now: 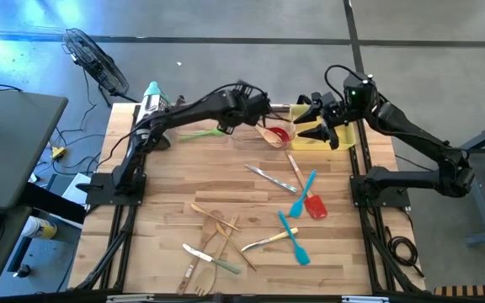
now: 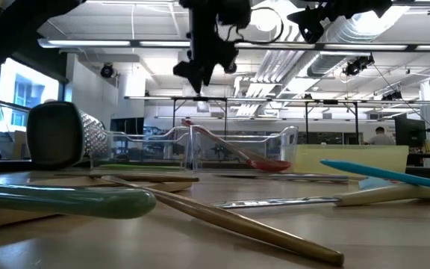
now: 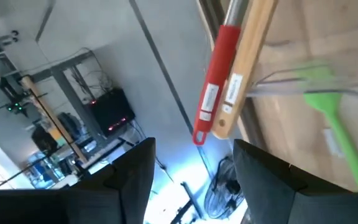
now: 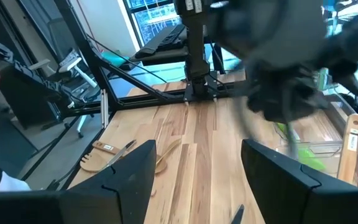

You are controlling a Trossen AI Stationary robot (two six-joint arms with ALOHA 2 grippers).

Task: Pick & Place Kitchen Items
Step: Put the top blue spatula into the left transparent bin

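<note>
We see the left gripper point(image 1: 263, 108) raised above the clear tray point(image 1: 251, 135) at the far side of the table point(image 1: 175, 189), its jaws released and holding nothing. Straight ahead of its fingers point(image 3: 126, 180), past the tips and clear of them, a red spoon point(image 3: 213, 87) and a wooden utensil point(image 3: 244, 68) lie side by side, touching each other, their handle ends pointing toward the gap between the jaws. In the low view the red spoon leans in the tray below the jaws, its head on the tray floor. A green spatula point(image 3: 337, 127) lies off to one side of the same fingers, in the tray's other part.

The right gripper point(image 1: 303, 115) hovers near the yellow tray point(image 1: 331, 135), jaws apart and empty, facing the left gripper. Ahead of its fingers point(image 4: 126, 171) a wooden fork point(image 4: 101, 158) lies on the table, well apart from them. The remaining utensils, among them a blue spatula point(image 1: 303, 192), lie scattered on the near half of the table, far from both pairs of jaws.
</note>
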